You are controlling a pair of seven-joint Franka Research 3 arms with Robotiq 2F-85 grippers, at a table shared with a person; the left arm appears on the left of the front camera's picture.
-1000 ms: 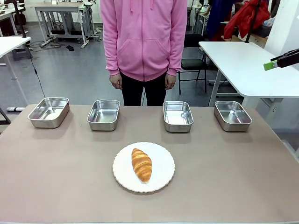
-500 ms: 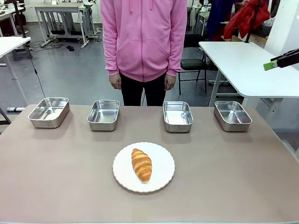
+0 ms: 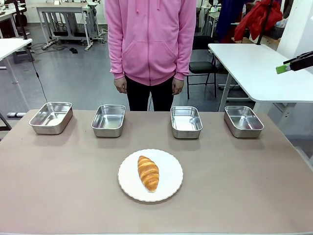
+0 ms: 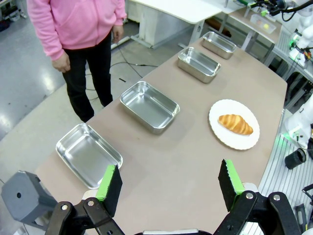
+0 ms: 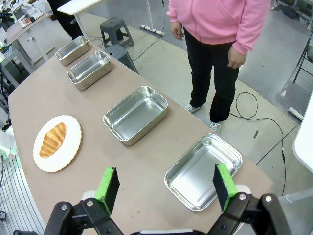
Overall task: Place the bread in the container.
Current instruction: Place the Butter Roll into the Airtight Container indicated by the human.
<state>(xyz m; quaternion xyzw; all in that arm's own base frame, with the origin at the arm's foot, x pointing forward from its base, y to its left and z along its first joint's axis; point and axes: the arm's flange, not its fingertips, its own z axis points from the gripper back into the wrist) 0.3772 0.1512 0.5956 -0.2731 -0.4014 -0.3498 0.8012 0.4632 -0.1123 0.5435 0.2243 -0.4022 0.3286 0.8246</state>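
Note:
The bread (image 3: pixel 148 173), a golden croissant, lies on a round white plate (image 3: pixel 172 161) at the table's near middle. Several look-alike shiny steel pans stand empty in a row along the far edge, and I cannot tell which one is the container. My left gripper (image 4: pixel 169 180) hovers open and empty high over the table's left end, off to the side of the leftmost pan (image 4: pixel 88 154), with the bread (image 4: pixel 235 124) far off. My right gripper (image 5: pixel 165 181) hangs open and empty above the rightmost pan (image 5: pixel 203 171). Its green-padded tip (image 3: pixel 283 68) pokes in at the upper right.
A person in a pink hoodie (image 3: pixel 150 39) stands behind the far edge, both hands hanging at their sides. The two middle pans (image 3: pixel 108 120) (image 3: pixel 186 121) sit straight beyond the plate. A white side table (image 3: pixel 254 63) stands off to the right.

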